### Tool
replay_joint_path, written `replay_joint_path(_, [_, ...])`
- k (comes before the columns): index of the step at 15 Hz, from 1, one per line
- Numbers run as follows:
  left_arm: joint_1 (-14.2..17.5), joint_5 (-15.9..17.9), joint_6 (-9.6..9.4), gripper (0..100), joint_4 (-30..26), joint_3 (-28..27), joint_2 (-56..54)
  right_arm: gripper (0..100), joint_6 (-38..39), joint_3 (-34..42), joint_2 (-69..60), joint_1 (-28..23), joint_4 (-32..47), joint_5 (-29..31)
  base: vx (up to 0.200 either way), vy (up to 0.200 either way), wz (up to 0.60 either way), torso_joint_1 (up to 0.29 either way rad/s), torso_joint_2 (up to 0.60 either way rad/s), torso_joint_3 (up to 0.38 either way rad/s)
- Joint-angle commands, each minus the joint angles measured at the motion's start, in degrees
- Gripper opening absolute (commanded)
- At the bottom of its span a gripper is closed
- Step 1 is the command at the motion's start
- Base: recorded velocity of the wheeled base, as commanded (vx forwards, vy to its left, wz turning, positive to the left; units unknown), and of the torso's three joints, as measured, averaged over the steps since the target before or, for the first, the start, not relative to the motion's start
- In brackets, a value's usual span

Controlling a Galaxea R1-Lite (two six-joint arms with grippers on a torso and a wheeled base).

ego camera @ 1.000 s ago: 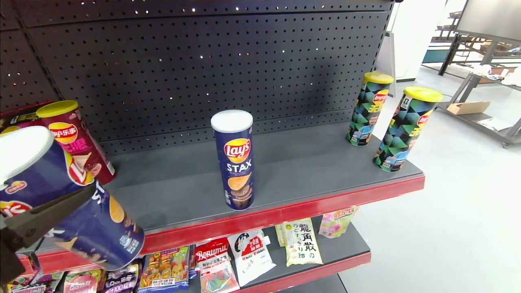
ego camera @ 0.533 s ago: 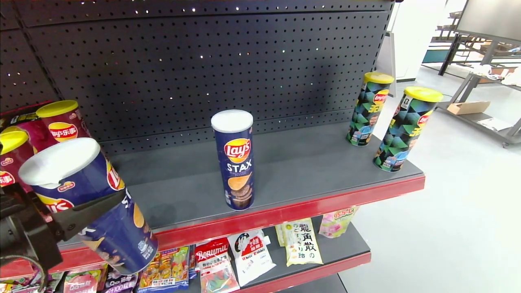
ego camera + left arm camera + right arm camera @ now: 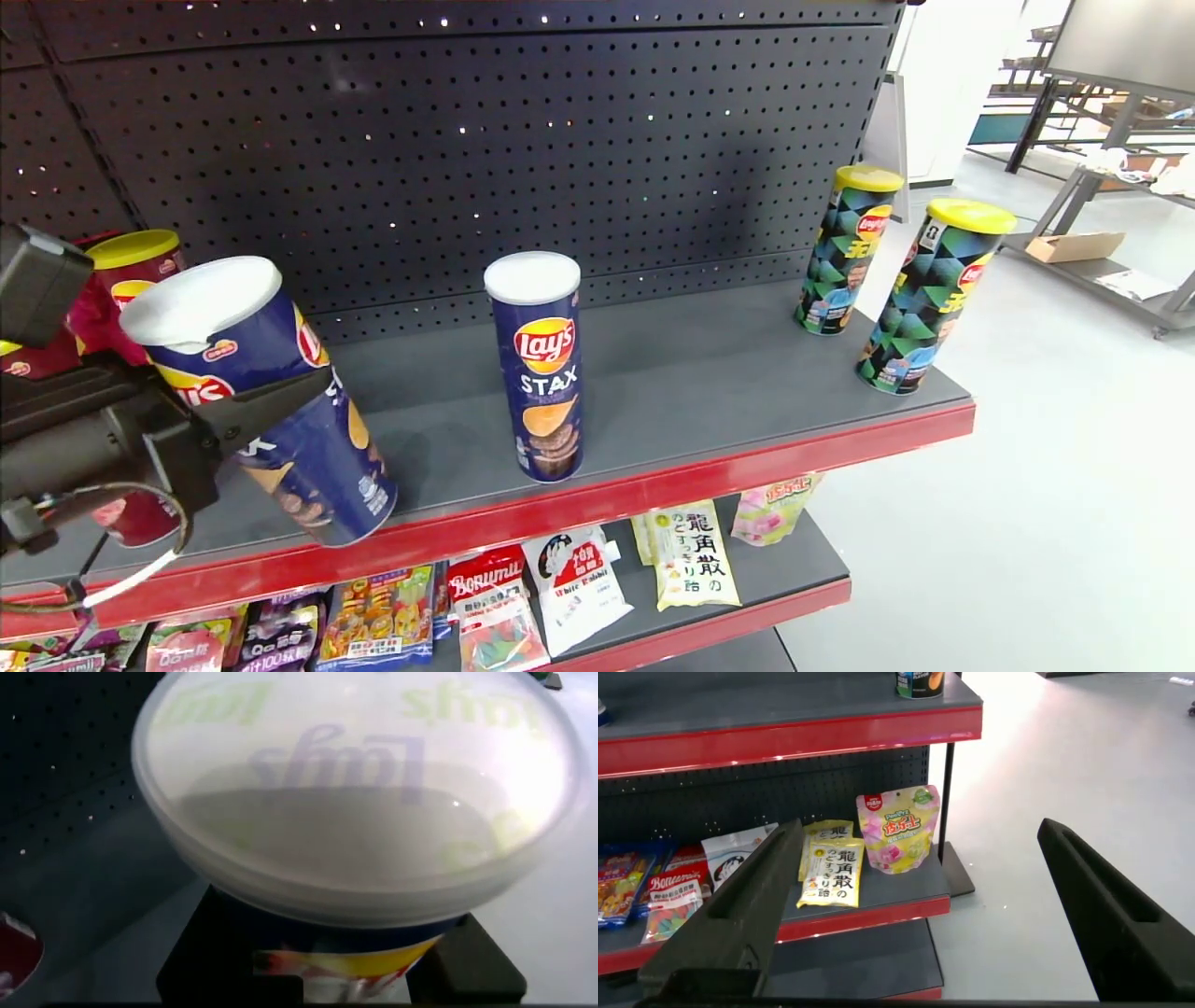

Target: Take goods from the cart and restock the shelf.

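Just at the shelf's [image 3: 653, 392] front-left edge, my left end effector [image 3: 271, 411] clamps a tilted blue chip canister [image 3: 327, 471]; my right end effector [image 3: 920, 826] hangs with fingers apart.

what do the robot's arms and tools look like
Both are dark and matte. The left tool has a flat dark grey finger on a blocky black housing, a rounded dark box above it, and a thin white cable looping beneath beside a black one. The right tool has two long, flat, tapering black fingers. No markings show.
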State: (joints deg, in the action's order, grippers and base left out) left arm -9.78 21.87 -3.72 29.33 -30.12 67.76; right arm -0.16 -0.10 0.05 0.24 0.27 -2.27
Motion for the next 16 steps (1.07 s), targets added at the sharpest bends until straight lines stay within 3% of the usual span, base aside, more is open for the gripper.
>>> replay_joint_path(1, [-0.1,-0.4,-0.06,0,1.7,-3.3,7.0,100,0.0,0.0,0.0,0.0,0.0,0.0,0.000,0.000,0.00,0.000,0.00,0.000])
replay_joint_path(3, [-0.2,-0.5,-0.15,0,3.8,-7.5,13.7,100,0.0,0.0,0.0,0.0,0.0,0.0,0.000,0.000,0.00,0.000,0.00,0.000])
replay_joint_path(6, [-0.8,-1.9,-0.15,0,12.4,-13.0,24.2,100,0.0,0.0,0.0,0.0,0.0,0.0,0.000,0.000,0.00,0.000,0.00,0.000])
replay_joint_path(8, [-1.7,-3.9,0.38,0,12.2,-17.4,28.0,100,0.0,0.0,0.0,0.0,0.0,0.0,0.000,0.000,0.00,0.000,0.00,0.000])
replay_joint_path(10, [-2.1,-3.8,0.47,0,11.7,-20.9,30.9,100,0.0,0.0,0.0,0.0,0.0,0.0,0.000,0.000,0.00,0.000,0.00,0.000])
replay_joint_path(12, [-3.0,-3.9,0.47,0,11.6,-28.7,36.8,100,0.0,0.0,0.0,0.0,-0.1,0.0,0.000,0.000,0.00,0.000,0.00,0.000])
replay_joint_path(14, [-4.0,-3.9,0.64,0,11.5,-32.9,40.3,100,0.0,0.0,0.0,0.0,0.0,0.0,0.000,0.000,0.00,0.000,0.00,0.000])
replay_joint_path(16, [-5.3,-3.9,1.26,0,8.9,-36.7,42.1,100,0.0,0.0,0.0,0.0,0.0,0.0,0.000,0.000,0.00,0.000,0.00,0.000])
